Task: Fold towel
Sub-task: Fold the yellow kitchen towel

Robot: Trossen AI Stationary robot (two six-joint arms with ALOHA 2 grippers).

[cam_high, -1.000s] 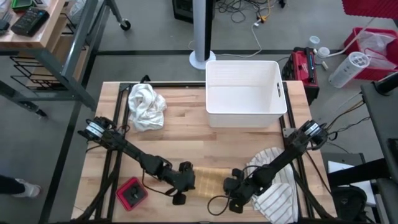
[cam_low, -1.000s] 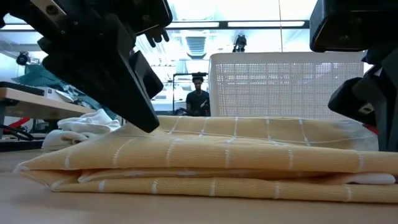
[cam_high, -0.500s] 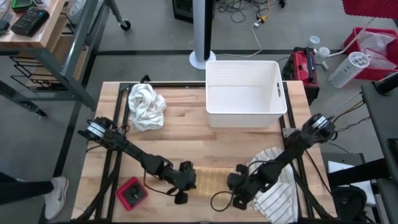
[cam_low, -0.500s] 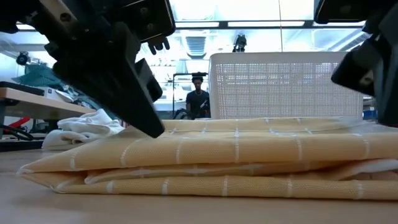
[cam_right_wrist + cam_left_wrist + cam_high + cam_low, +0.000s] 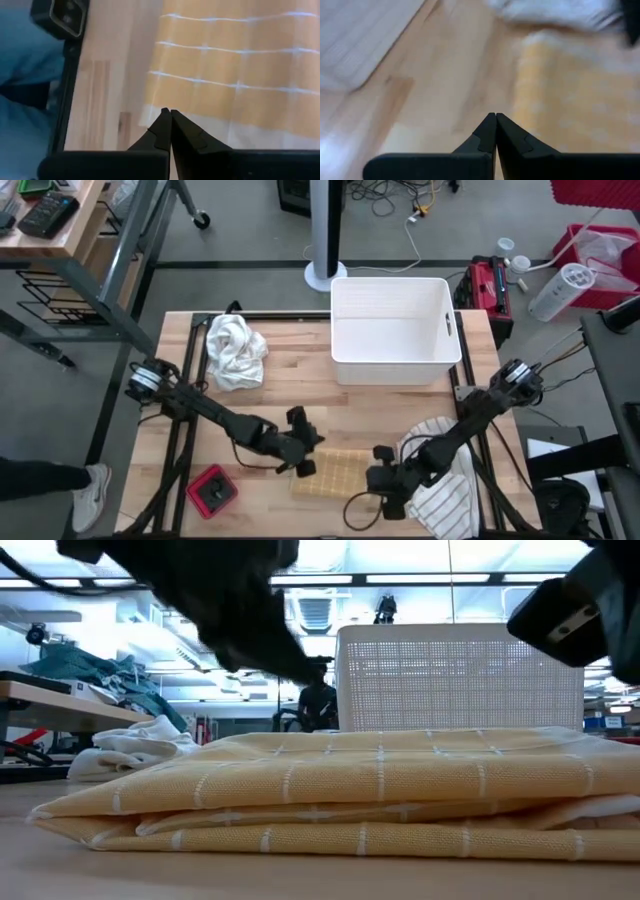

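- Lying folded at the lower middle of the high view, the yellow towel point(image 5: 331, 474) rests on our table point(image 5: 300, 405).
- Our left claw point(image 5: 305, 462) hangs together beside its left edge.
- Our right claw point(image 5: 376, 478) sits together, empty, beside its right edge.

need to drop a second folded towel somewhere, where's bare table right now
Bare wood lies between the white bin and the yellow towel, and along the front left beside the red box. The front right is crowded: striped cloth, right gripper. The white towel fills the back left.
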